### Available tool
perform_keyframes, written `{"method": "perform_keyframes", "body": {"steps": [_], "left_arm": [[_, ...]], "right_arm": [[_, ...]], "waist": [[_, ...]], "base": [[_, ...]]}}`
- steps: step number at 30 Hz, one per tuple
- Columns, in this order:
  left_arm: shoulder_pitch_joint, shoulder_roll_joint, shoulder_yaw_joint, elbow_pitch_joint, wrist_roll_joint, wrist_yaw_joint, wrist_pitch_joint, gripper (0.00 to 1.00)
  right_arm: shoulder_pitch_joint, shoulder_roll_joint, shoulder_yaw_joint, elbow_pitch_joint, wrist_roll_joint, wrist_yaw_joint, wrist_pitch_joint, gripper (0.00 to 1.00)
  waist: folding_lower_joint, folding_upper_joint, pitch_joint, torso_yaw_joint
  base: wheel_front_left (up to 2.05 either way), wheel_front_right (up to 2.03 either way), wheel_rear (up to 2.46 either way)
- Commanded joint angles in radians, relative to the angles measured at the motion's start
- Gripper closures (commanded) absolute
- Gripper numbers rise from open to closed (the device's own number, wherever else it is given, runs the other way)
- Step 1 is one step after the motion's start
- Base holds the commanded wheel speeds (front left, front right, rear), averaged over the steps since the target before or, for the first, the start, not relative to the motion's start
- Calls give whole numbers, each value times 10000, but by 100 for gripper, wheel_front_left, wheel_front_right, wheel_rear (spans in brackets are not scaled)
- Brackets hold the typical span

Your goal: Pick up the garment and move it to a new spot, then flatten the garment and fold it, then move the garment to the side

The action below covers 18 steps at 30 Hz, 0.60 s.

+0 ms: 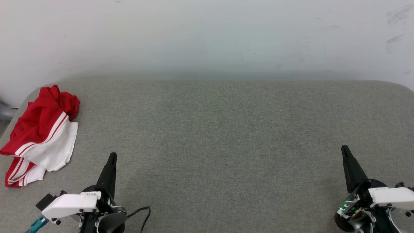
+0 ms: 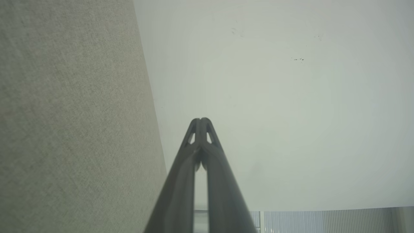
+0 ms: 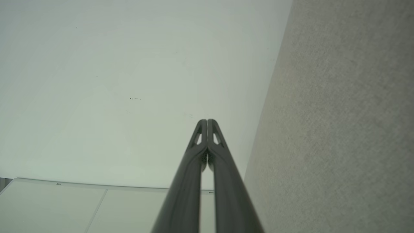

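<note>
Garment (image 1: 42, 136) lies bunched in a loose heap at the left edge of the table (image 1: 226, 145), on its grey cloth top. The long axis runs from the near end by the table's edge away toward the wall (image 1: 207, 32), leaning a little right at the far end. The crumpled red body fills the far end. A white sleeve with red-and-white stripes spreads over the near right side, and a second striped fold sits at the near tip.

The left gripper (image 1: 112, 157) shows at lower left with its fingers pressed together and nothing between them, tip pointing toward the wall. It is near the garment's near right side but apart from it. In its wrist view the left gripper (image 2: 201, 121) has its tips meeting.

The right gripper (image 1: 344, 149) is at lower right, fingers together and empty, well apart from the garment. Its wrist view shows the right gripper (image 3: 207, 121) with tips touching too.
</note>
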Motion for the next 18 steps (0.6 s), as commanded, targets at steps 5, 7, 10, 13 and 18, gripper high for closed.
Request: {"method": "perform_keyframes", "body": {"steps": [5,7,10,13,18], "left_arm": [[-72,-16,24,0,9,-23,21,100],[-72,-16,24,0,9,-23,21,100],[-72,-16,24,0,8,-23,21,100],[-72,-16,24,0,8,-23,21,100],[-72,-14,23,0,8,-23,21,100]], "right_arm": [[-123,48,6,5,-45,-7,11,100],[-123,48,6,5,-45,-7,11,100],[-123,48,6,5,-45,-7,11,100],[-123,48,6,5,-45,-7,11,100],[-123,48,6,5,-45,-7,11,100]], "waist": [[0,-1,0,1],[0,-1,0,1],[0,-1,0,1],[0,-1,0,1],[0,-1,0,1]], "base": [[0,0,0],[0,0,0],[0,0,0],[0,0,0],[0,0,0]]}}
